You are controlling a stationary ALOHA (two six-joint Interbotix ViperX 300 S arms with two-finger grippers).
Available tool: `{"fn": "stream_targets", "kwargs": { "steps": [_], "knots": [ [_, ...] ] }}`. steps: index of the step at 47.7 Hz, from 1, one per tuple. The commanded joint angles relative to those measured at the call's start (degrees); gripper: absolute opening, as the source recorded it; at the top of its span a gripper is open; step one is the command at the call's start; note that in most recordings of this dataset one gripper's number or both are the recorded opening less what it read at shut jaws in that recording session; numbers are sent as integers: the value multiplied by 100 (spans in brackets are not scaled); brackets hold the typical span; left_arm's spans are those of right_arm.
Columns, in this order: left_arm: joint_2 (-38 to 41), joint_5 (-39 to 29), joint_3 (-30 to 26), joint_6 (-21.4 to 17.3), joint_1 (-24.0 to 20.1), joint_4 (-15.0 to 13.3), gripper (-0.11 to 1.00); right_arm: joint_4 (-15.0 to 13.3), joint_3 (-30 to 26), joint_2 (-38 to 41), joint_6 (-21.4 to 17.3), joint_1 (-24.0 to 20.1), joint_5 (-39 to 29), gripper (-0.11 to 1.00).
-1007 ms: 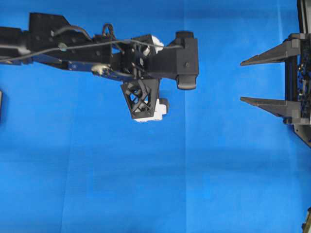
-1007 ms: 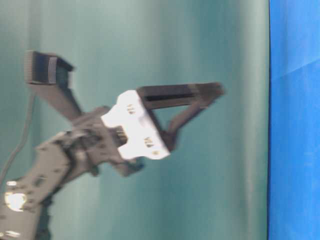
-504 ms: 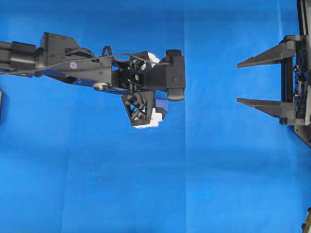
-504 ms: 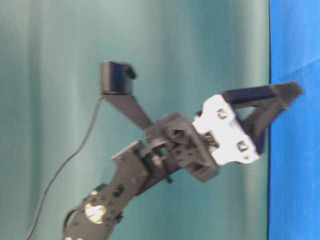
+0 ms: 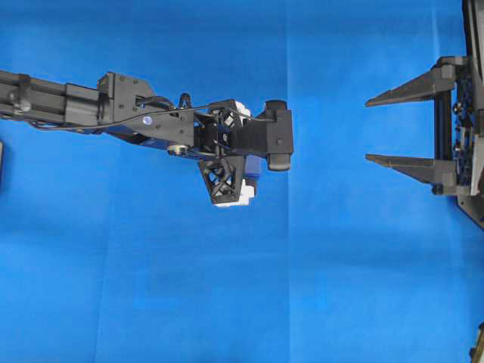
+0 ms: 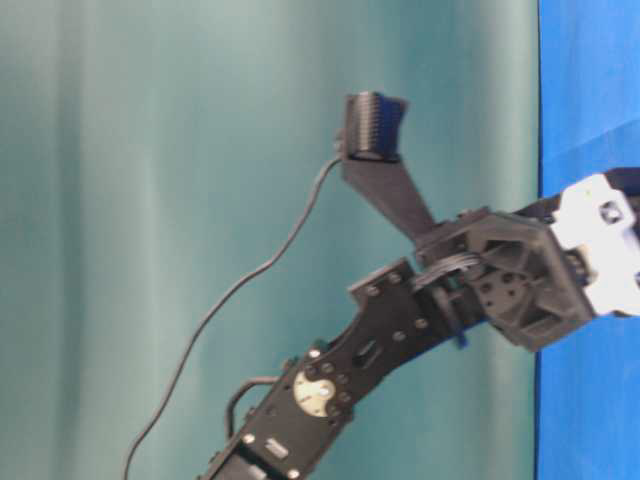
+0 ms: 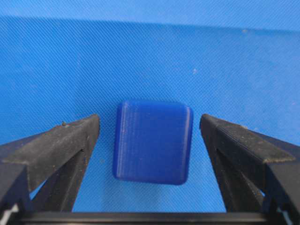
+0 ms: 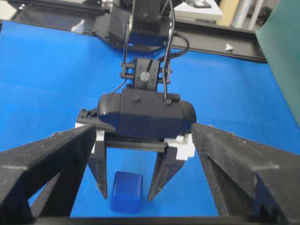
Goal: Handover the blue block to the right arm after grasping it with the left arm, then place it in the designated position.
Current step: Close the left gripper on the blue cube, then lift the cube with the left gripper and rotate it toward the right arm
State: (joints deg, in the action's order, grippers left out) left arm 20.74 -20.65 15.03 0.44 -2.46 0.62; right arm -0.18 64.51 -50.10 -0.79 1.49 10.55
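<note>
The blue block (image 7: pixel 152 140) lies on the blue cloth. My left gripper (image 7: pixel 149 119) is open and low over the cloth, one finger on each side of the block with a gap on both sides. The right wrist view shows the same: the block (image 8: pixel 126 191) between the white-bracketed left gripper's (image 8: pixel 127 194) fingertips. In the overhead view the left gripper (image 5: pixel 236 172) points down at centre and covers most of the block. My right gripper (image 5: pixel 368 130) is open and empty at the right edge, pointing at the left gripper, well apart from it.
The blue cloth (image 5: pixel 151 287) covers the whole table. The left arm (image 5: pixel 91 106) reaches in from the left edge. In the table-level view the left arm (image 6: pixel 400 330) stands before a teal backdrop. A dark object (image 5: pixel 1 162) sits at the overhead view's left edge.
The left arm has come down towards the cloth and its open fingers now straddle the block. The right gripper has crept slightly to the left.
</note>
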Motion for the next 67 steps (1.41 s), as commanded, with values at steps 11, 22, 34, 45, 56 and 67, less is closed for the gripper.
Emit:
{"fn": "stream_targets", "kwargs": {
  "steps": [11, 22, 34, 45, 56, 67],
  "knots": [
    [70, 149, -26, -9, 18, 9, 91, -9, -105, 79, 9, 9, 53, 96],
    [70, 97, 35, -18, 18, 9, 91, 0, -105, 79, 9, 9, 62, 96],
    [79, 79, 0, -26, 18, 9, 90, 0, -105, 79, 9, 9, 62, 96],
    [53, 70, 26, -316, 18, 0, 47, 0, -114, 79, 9, 9, 70, 96],
    [53, -44, -9, -422, 18, 9, 46, 0, -114, 79, 0, 9, 62, 96],
    [26, -70, -35, -404, 18, 0, 46, 9, -114, 79, -9, 9, 62, 96]
  ]
}}
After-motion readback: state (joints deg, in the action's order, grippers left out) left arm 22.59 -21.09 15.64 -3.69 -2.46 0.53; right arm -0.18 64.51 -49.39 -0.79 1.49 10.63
